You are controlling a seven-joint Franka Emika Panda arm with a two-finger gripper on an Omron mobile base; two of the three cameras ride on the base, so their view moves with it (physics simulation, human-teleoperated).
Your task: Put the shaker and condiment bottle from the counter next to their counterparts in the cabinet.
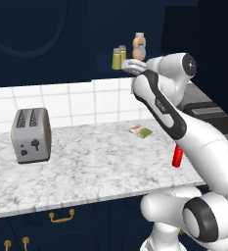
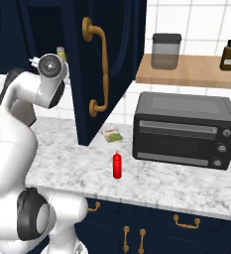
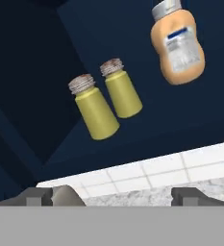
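Two small olive-yellow cylindrical shakers with grey caps stand side by side, nearly touching, on the dark shelf of the navy wall cabinet, with the wider orange-tan bottle with its pale label near them, so the shaker half of the job looks done. The end effector hangs just in front of that shelf with its fingers spread wide apart and nothing between them. What remains is the slim bright-red squeeze bottle with its tapered nozzle, standing upright on the white-grey marbled table just in front of the black toaster oven, well apart from the cabinet. I judge it light and a little soft-walled, smooth enough to slip and tall enough to tip if nudged; the straight body below the nozzle is the place to take it, squarely and without squeezing hard. A silver toaster sits far along the table, and a small green-and-red packet lies near the white tiled wall.
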